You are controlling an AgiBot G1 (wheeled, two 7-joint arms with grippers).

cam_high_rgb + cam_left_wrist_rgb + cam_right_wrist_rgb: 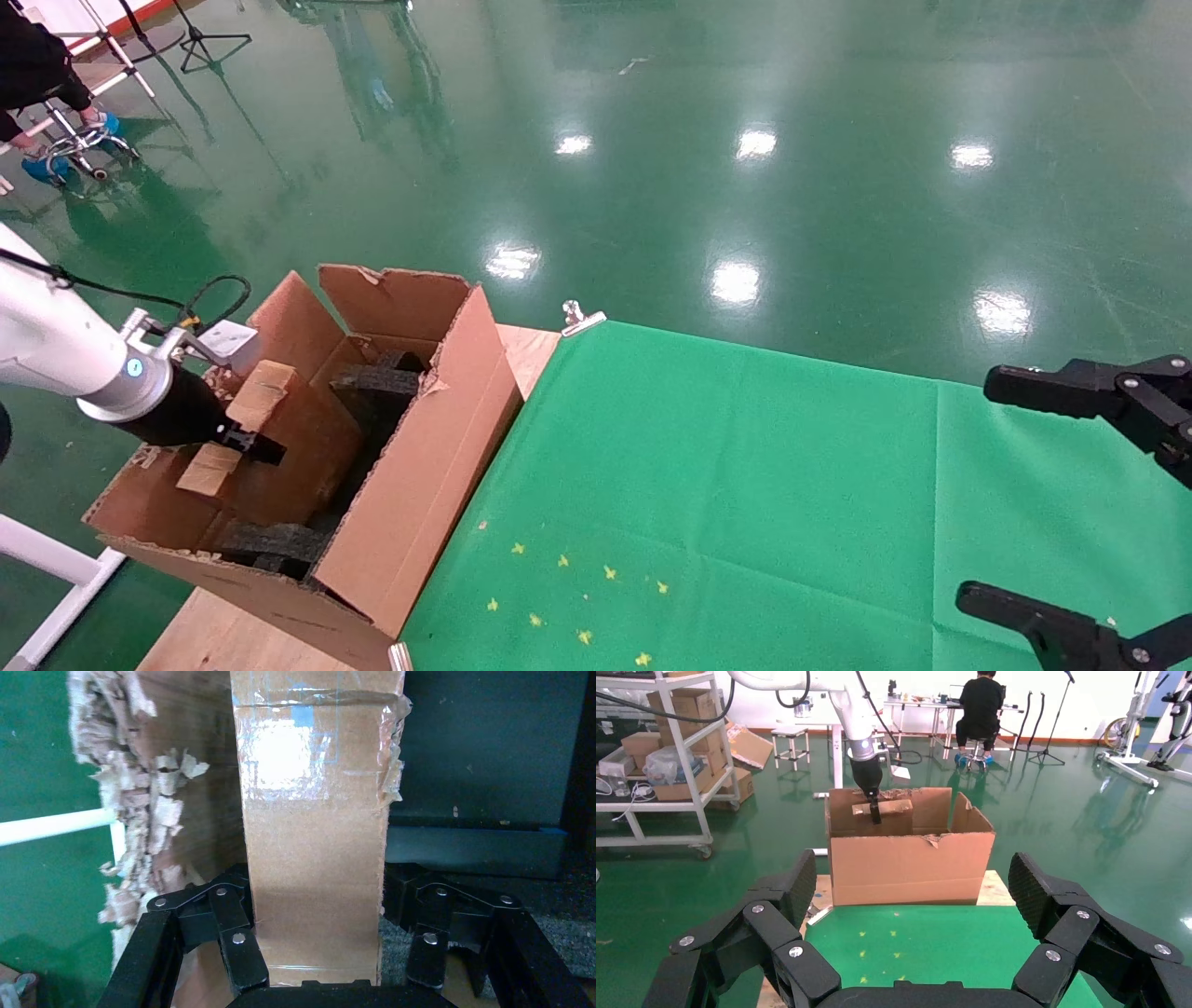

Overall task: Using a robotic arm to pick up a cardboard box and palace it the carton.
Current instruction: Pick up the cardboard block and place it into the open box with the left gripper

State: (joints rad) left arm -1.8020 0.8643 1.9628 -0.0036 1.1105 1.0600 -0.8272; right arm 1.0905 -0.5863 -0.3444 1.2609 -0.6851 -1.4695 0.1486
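My left arm (56,349), white with a blue light ring, reaches over the carton's left side. Its gripper (244,433) is shut on the cardboard box (250,410), a small brown taped oblong held tilted just inside the carton (419,485). In the left wrist view the box (316,832) stands between both fingers (235,948), in front of a ragged flap (151,811). Black foam pieces (377,382) lie in the carton. The right wrist view shows the carton (912,867) with the left gripper (873,811) above it. My right gripper (1010,494) is open and empty over the table's right part (912,888).
A green cloth (745,485) covers the table, with small yellow marks (568,596) near the front. A metal clip (582,319) holds its far corner to the wooden top (531,345). A seated person (37,65) and stands are on the shiny green floor at far left.
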